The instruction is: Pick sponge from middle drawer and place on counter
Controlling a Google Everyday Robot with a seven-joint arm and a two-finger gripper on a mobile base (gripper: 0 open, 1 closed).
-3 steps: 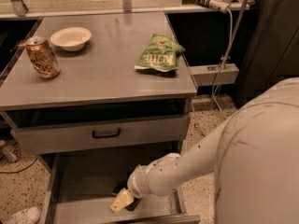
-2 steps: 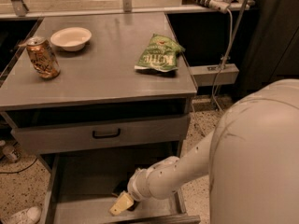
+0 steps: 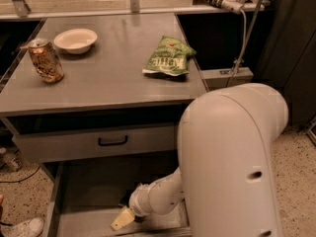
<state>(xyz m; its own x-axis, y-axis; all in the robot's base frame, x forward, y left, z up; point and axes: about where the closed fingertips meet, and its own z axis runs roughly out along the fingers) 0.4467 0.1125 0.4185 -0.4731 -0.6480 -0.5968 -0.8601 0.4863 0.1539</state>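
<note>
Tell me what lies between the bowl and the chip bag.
Bare counter, camera view; the gripper is in the middle drawer, by the sponge.

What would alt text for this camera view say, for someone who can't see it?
A white robot arm reaches into the open drawer, its pincer at a sponge near the drawer's front. On the counter above sit a can, a bowl and a green bag.
</note>
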